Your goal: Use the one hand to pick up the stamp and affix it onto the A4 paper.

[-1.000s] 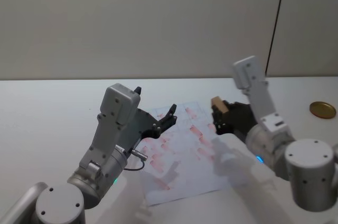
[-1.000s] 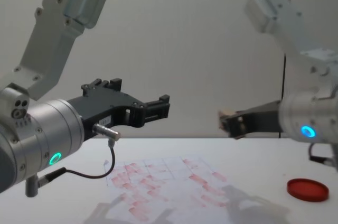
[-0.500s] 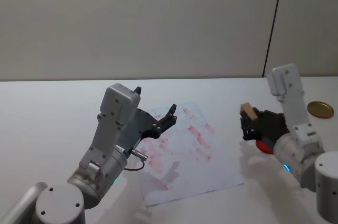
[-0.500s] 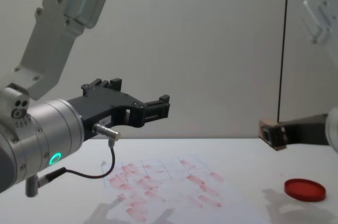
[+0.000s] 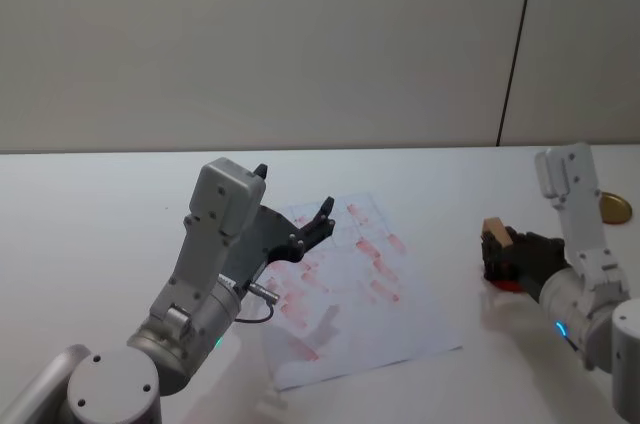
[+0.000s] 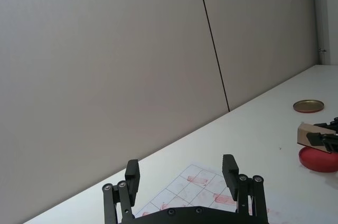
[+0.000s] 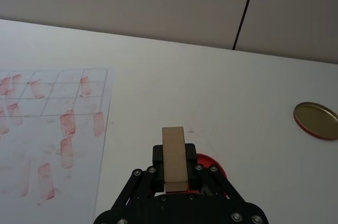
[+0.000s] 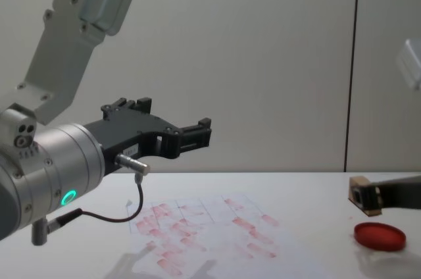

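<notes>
With the right hand (image 5: pixel 503 256) clenched on the stamp (image 5: pixel 496 233) just above the red ink pad (image 8: pixel 379 235), at 3 o'clock of the A4 paper (image 5: pixel 350 284), press it squarely down for even inking; the left hand (image 5: pixel 298 214) hovers released over the paper.

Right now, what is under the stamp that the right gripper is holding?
The right gripper grips the stamp above the red ink pad, apart from it in the chest view. In the right wrist view the gripper covers most of the pad. The A4 paper lies off to the side.
</notes>
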### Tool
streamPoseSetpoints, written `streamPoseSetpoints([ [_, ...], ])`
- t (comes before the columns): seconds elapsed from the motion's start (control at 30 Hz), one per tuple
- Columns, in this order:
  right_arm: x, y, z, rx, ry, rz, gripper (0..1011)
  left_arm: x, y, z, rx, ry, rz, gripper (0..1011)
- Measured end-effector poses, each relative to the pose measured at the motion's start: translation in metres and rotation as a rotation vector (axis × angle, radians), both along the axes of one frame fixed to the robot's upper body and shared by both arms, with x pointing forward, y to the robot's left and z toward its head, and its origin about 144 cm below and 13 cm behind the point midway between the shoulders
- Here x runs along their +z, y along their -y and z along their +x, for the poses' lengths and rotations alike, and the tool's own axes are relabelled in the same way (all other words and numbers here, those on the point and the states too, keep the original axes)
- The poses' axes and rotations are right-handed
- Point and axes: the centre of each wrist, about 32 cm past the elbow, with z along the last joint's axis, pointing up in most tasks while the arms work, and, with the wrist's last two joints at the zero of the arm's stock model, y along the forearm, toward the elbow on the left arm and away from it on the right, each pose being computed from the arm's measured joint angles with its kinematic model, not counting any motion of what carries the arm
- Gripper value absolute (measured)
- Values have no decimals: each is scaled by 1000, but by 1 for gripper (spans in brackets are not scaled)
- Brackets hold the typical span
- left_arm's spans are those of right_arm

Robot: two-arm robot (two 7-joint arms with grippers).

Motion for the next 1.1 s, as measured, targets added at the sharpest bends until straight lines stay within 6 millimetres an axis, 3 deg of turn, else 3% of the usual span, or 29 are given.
streamPoseSetpoints([
  [0.4, -14, 8, 12, -31, -46, 7, 219, 0, 0, 0, 0, 0, 0, 993],
  [0.53, -16, 9, 14, -41, -54, 5, 317, 0, 0, 0, 0, 0, 0, 993],
  [0.97, -15, 16, 12, -53, -12, 28, 782, 0, 0, 0, 0, 0, 0, 993],
  [1.1, -13, 19, 8, -49, 26, 39, 867, 0, 0, 0, 0, 0, 0, 993],
])
